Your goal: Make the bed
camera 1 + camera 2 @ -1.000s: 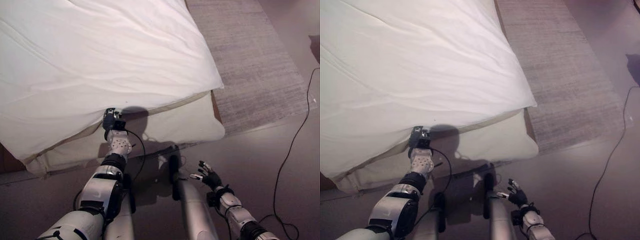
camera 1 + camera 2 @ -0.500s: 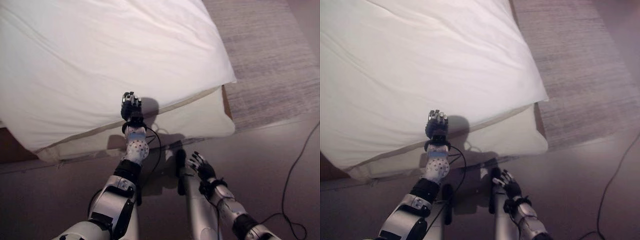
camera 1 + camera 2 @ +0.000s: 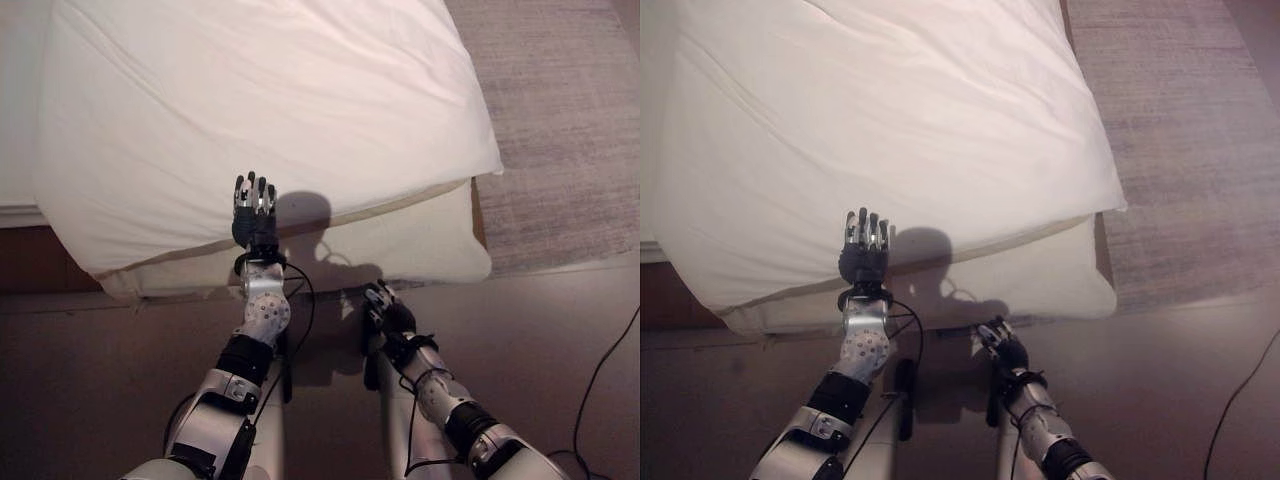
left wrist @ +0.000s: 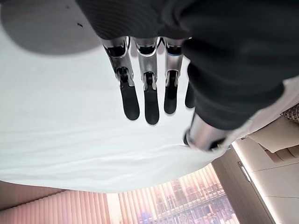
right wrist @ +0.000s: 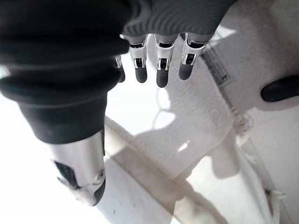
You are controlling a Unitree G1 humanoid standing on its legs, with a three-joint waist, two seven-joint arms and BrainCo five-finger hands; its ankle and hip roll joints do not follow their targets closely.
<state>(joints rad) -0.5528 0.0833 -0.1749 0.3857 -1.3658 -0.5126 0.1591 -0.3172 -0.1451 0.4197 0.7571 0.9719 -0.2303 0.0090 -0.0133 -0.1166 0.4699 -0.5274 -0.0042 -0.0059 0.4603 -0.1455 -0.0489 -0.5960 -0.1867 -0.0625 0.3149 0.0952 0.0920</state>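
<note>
A white duvet [image 3: 270,110] covers the bed and overhangs its near edge; the cream mattress side [image 3: 400,245] shows below it. My left hand [image 3: 254,208] is raised over the duvet's near edge, fingers [image 4: 146,102] straight and spread, holding nothing. The duvet [image 4: 70,130] lies just past them in the left wrist view. My right hand [image 3: 385,312] hangs in front of the mattress, well above the floor, fingers [image 5: 159,65] relaxed and empty. The mattress side [image 5: 187,135] shows beyond them in the right wrist view.
A grey woven rug [image 3: 570,130] lies on the floor to the right of the bed. Dark wood of the bed base [image 3: 40,260] shows at the left under the duvet. Brown floor [image 3: 560,330] runs along the bed's near side.
The view has shifted left. My left hand has come out from under the duvet's edge, risen above it and opened. My right hand has moved in toward the mattress.
</note>
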